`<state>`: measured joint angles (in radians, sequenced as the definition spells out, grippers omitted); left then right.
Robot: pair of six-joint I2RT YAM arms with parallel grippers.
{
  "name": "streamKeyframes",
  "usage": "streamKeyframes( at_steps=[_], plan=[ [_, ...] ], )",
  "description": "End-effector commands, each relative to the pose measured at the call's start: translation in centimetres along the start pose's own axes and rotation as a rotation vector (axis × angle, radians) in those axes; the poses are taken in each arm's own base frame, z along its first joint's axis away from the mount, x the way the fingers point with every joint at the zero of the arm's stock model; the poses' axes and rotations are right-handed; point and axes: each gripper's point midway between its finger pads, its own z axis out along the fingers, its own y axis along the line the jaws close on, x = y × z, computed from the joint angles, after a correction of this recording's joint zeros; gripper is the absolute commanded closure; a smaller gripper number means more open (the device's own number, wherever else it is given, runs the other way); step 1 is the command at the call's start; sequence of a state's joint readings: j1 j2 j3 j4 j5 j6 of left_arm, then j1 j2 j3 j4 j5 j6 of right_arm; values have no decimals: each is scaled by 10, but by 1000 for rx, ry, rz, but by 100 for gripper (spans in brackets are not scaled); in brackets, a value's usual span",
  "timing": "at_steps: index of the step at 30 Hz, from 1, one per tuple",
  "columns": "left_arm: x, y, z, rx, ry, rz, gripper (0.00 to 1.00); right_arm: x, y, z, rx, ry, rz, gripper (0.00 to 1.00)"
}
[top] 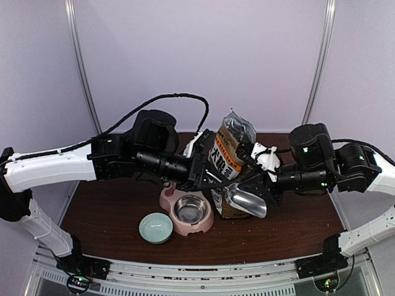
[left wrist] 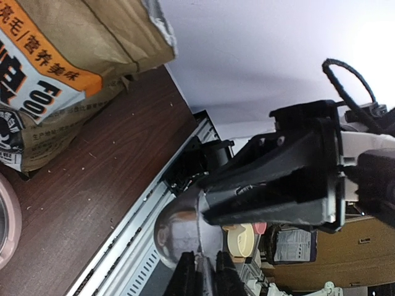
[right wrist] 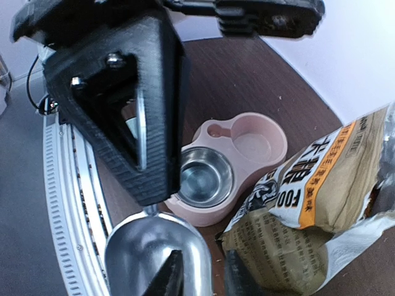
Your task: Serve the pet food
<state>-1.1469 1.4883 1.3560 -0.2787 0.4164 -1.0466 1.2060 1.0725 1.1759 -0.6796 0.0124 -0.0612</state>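
Pet food could not be made out in any view. The inside of the bag was hidden, so where the kibble lay could not be told.

On the dark wooden bench (top: 111, 209), furthest left of the things, sat a small pale-green bowl (top: 155, 227) near the front edge. Just beside it to the right stood the pink double bowl (top: 168, 200). Its larger well held a steel insert (top: 191, 208) that showed bare metal, and its smaller pink well lay toward the rear left.

Above the rear of the pink double bowl, the left arm reached in from the left. The left end effector (left wrist: 205, 272) had its fingers pinched close on the handle of the scoop (top: 248, 201). In the left wrist view the scoop's rounded steel back sat straight beyond the fingertips.

Next came the bag (top: 229, 154), brown paper with an orange band and the word "FOOD". It stood upright just beside the pink double bowl, its crumpled top open and silvery. The scoop hung clear of the bench in front of the bag's lower half, tilted, its hollow showing bare metal.

From the right, the right end effector (right wrist: 203, 275) met the scoop's bowl end. Its fingers stood slightly parted and released, one over the scoop's hollow and the other outside its rim. The two end effectors faced each other closely across the scoop.
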Motion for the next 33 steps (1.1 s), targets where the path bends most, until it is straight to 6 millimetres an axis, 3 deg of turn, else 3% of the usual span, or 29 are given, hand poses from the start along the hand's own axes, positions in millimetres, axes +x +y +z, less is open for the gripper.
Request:
streamKeyframes(
  at_steps=[1,4,7,12,23,29,33],
  plan=[
    [-23,-1,-15,-2,-122,3,100,-24,-10,-17,47,-144,70,62],
    [-32,1,-22,-3,-176,2,100,-25,-12,-20,55,-176,94,37],
    [-41,2,-29,-5,-225,3,100,-27,-17,-21,79,-190,123,20],
    [-55,0,-44,3,-304,13,100,-28,-40,-22,170,-216,235,4],
    [-72,-9,-85,-4,-448,123,100,-34,-97,-27,351,-317,484,0],
    [-78,-14,-104,-59,-518,283,100,-51,-114,-42,351,-405,593,0],
    [-81,-19,-119,-85,-583,438,100,-51,-120,-44,285,-400,711,0]
  ],
)
